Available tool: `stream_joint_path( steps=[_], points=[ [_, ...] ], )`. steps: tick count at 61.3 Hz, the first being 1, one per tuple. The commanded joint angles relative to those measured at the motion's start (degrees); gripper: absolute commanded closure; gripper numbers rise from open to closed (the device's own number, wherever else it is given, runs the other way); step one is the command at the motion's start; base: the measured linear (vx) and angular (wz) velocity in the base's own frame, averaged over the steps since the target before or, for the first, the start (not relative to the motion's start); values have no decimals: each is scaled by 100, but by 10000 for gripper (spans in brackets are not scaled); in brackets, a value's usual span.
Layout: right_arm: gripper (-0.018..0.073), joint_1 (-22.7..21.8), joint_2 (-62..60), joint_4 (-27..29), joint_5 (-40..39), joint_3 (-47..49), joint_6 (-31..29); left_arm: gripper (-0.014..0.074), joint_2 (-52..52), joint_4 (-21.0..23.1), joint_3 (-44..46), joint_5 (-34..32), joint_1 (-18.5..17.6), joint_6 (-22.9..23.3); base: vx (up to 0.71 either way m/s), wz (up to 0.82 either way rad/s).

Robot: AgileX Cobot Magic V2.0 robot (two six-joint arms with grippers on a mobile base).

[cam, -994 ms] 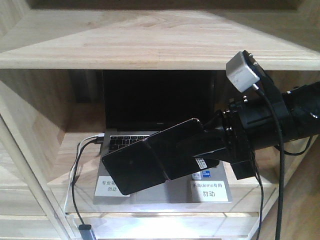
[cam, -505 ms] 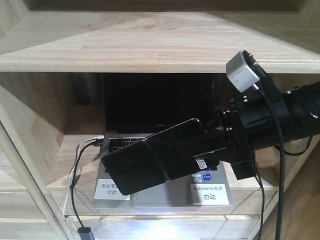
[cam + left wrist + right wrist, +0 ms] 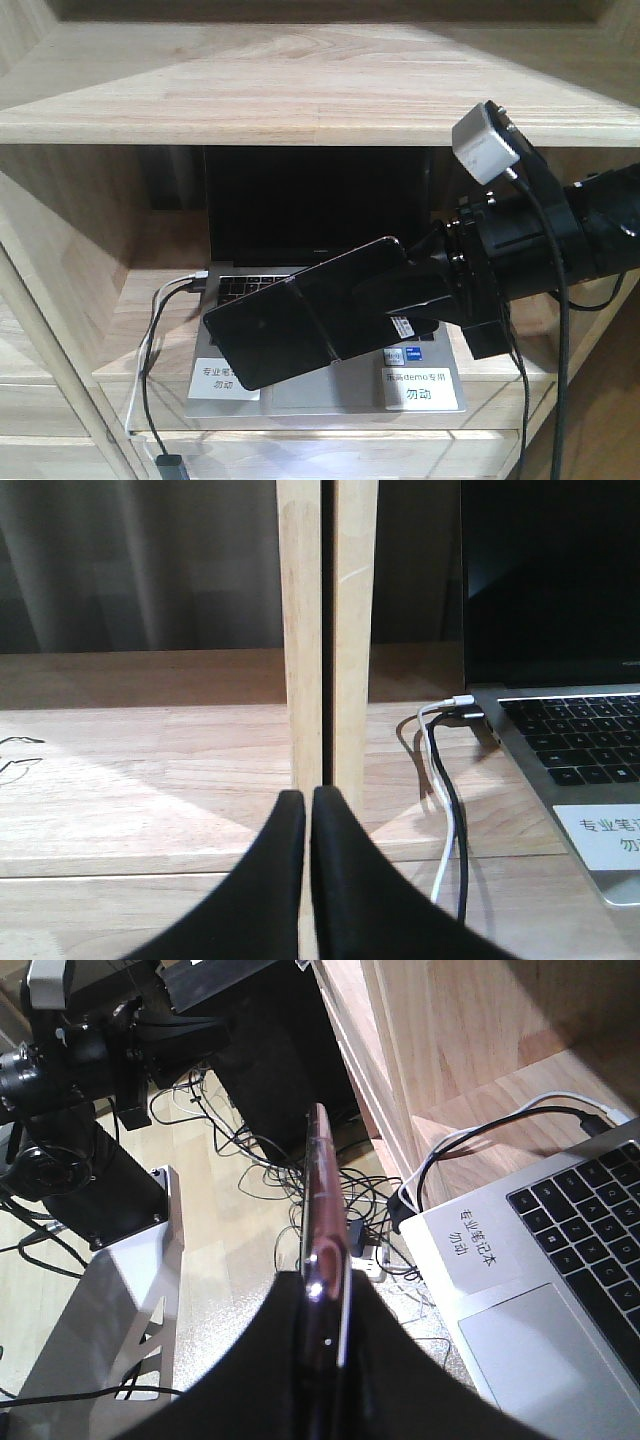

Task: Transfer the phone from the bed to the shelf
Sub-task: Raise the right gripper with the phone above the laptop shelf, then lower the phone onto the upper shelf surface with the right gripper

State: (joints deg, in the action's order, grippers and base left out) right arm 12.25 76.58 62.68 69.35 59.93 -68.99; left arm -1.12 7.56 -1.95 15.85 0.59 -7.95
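The phone (image 3: 255, 345), a glossy black slab, hangs tilted in the air in front of the open laptop (image 3: 310, 210), and my right gripper (image 3: 318, 325) is shut on its right part. In the right wrist view the phone (image 3: 322, 1180) shows edge-on with a pinkish rim, clamped between the black fingers of the right gripper (image 3: 325, 1295). The pale wood shelf (image 3: 300, 85) spans the top of the front view, with a lower board (image 3: 140, 325) under the laptop. My left gripper (image 3: 308, 802) is shut on nothing, facing a wooden upright (image 3: 328, 630). The bed is out of view.
A silver laptop (image 3: 560, 1260) with white labels lies on the lower board. White and black cables (image 3: 445, 810) run from its left side over the board's edge. Tangled cables and a metal base (image 3: 130, 1300) lie on the floor below. The left arm (image 3: 70, 1050) shows at upper left.
The shelving has slid slightly downward in the front view. The right gripper keeps its hold on the phone at almost the same spot.
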Motion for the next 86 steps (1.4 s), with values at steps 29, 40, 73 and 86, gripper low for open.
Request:
stream_joint_path(
  steps=[29,40,73,86],
  points=[
    [560,-8,-175,545,462,133,-39,596,-27,37,-13,-420,-18,22,0,0],
    [560,-8,-244,650,462,139,-19,596,-27,37,-13,-420,-18,22,0,0],
    [560,-8,-1260,1465,-110,151,72,596,-27,37,-13,-420,-18,22,0,0],
    [560,-8,-1525,1495,-729,532,263,596,-27,37,-13,-420,-18,22,0,0]
  ],
)
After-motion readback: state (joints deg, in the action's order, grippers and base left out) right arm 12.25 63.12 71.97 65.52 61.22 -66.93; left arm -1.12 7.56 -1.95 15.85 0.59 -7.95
